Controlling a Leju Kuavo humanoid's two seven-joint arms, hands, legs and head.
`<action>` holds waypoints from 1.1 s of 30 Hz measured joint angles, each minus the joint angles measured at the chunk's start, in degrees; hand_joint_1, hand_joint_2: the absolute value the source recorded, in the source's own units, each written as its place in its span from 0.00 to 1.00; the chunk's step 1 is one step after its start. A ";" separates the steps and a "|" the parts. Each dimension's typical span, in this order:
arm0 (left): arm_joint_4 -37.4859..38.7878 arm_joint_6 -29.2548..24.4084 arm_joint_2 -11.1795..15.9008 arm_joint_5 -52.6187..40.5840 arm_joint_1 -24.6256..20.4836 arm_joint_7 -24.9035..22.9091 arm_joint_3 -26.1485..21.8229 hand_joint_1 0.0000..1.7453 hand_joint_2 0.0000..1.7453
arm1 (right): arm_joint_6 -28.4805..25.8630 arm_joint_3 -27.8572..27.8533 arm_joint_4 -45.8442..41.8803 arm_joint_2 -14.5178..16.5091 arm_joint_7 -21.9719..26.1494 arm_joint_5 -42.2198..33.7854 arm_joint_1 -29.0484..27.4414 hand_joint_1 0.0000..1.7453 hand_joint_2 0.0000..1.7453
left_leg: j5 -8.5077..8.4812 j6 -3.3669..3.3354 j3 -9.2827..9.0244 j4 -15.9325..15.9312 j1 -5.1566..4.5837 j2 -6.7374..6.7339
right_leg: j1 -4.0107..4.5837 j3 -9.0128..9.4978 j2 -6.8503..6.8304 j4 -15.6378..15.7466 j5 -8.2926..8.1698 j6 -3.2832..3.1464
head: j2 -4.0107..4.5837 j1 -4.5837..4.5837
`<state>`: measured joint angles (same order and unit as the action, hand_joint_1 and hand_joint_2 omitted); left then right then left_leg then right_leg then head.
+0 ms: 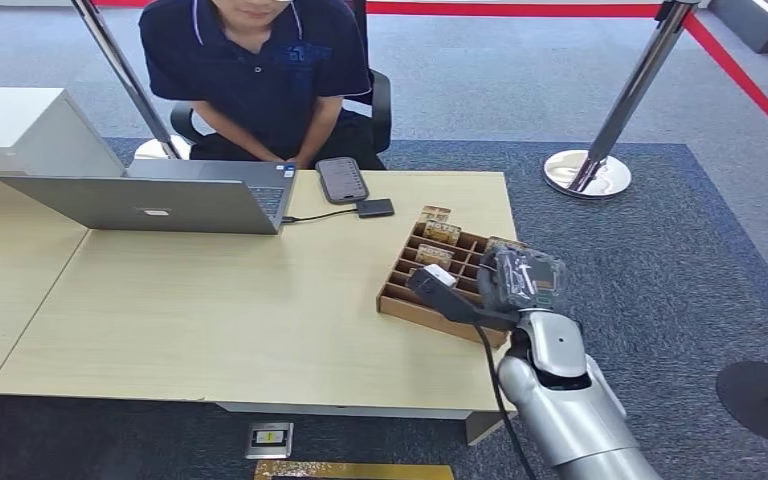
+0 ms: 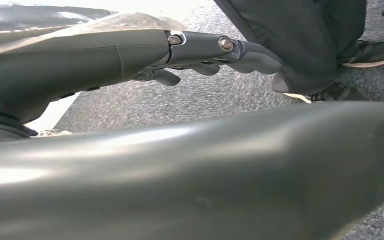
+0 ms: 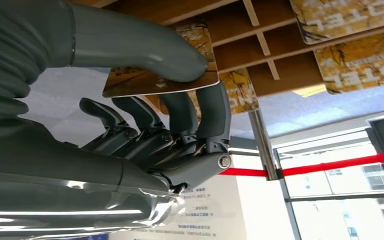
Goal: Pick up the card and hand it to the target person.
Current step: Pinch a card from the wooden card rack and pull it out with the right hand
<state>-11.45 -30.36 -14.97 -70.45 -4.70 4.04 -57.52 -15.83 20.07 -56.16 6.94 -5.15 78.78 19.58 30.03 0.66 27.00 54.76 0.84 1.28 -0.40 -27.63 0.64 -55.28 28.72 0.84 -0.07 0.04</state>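
Observation:
My right hand (image 1: pixel 523 279) hovers over the near right corner of a wooden card box (image 1: pixel 400 300) on the table. In the right wrist view this hand (image 3: pixel 145 145) pinches a yellow patterned card (image 3: pixel 145 82) between thumb and fingers, just clear of the box's compartments (image 3: pixel 260 37). More cards (image 3: pixel 362 70) stand in the box, and some show at its far end (image 1: pixel 441 232). The target person (image 1: pixel 260 70) sits behind the table in a dark shirt. My left hand (image 2: pixel 205 55) hangs low over the carpet, fingers extended and holding nothing.
On the table's far side lie an open laptop (image 1: pixel 160 200), a phone (image 1: pixel 341 179) and a small black device (image 1: pixel 375 208) on a cable. A stanchion base (image 1: pixel 588 172) stands on the carpet to the right. A person's shoes (image 2: pixel 370 50) are near my left hand.

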 joint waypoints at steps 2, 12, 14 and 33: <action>0.00 -0.05 0.00 0.02 0.00 0.00 -0.05 0.00 0.00 | 0.68 0.74 -1.68 -0.13 0.79 -0.43 0.01 0.91 1.00 | 0.00 0.00 0.00 0.00 0.00 0.00 | 0.00 0.00 0.00 0.00 0.00 0.00 | 0.00 0.00; 0.00 -0.10 0.00 -0.01 -0.01 -0.13 -0.10 0.00 0.00 | 6.43 5.52 -11.33 -1.96 5.13 -7.80 2.18 0.82 1.00 | -0.01 0.01 0.01 0.00 0.00 0.00 | 0.00 0.00 0.00 0.00 -0.04 0.01 | 0.00 0.00; 0.00 -0.10 0.00 -0.03 -0.02 -0.20 -0.10 0.00 0.00 | 7.38 6.84 -12.03 -2.33 5.80 -9.69 3.62 0.80 1.00 | -0.03 0.02 0.01 0.00 0.00 0.00 | 0.00 -0.01 0.00 0.00 -0.07 0.00 | 0.00 0.00; 0.00 -0.31 0.00 -1.29 -0.26 -0.32 -0.10 0.00 0.00 | 8.60 15.53 -0.40 3.02 3.24 -13.60 20.97 0.85 1.00 | -0.25 0.06 0.18 0.00 0.01 0.01 | 0.00 -0.19 0.00 -0.08 -0.25 -0.10 | 0.00 0.01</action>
<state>-11.45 -30.67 -14.97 -71.74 -4.97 3.73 -57.61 -7.23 35.60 -56.56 9.96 -1.91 65.18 40.54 29.78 0.72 27.18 54.76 0.85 1.29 -0.40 -27.83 0.64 -55.36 28.47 0.74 -0.07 0.05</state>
